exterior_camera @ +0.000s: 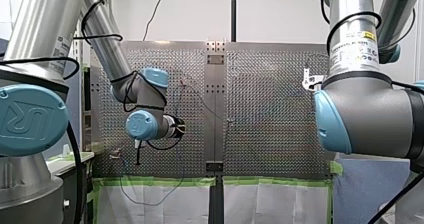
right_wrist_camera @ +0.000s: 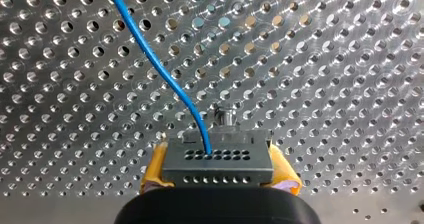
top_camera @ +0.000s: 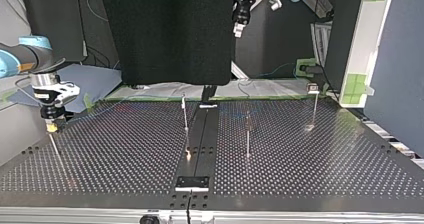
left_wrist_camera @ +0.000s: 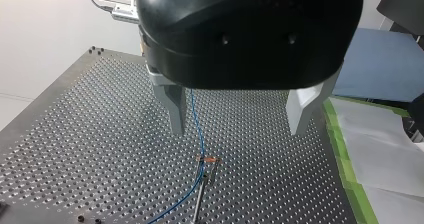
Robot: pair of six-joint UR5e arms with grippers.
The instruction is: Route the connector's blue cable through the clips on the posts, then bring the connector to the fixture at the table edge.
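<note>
- Silver tubes, light-blue joint caps and a looped black cable on my left arm [exterior_camera: 107,44].
- Grey joint housing, blue cap and black cable on my right arm [exterior_camera: 370,114], plus a white label [exterior_camera: 356,48] with a yellow mark.
- Rounded black housing and pale grey fingers [left_wrist_camera: 175,109] on my left gripper [left_wrist_camera: 239,126].
- Black body and yellow pads [right_wrist_camera: 155,170] on my right gripper [right_wrist_camera: 217,174].

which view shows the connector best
The right wrist view: the connector fills the foreground, clamped in my right gripper, blue cable plugged in. The top view shows at most a speck at that gripper's tip; the front and left wrist views do not show it.
</note>
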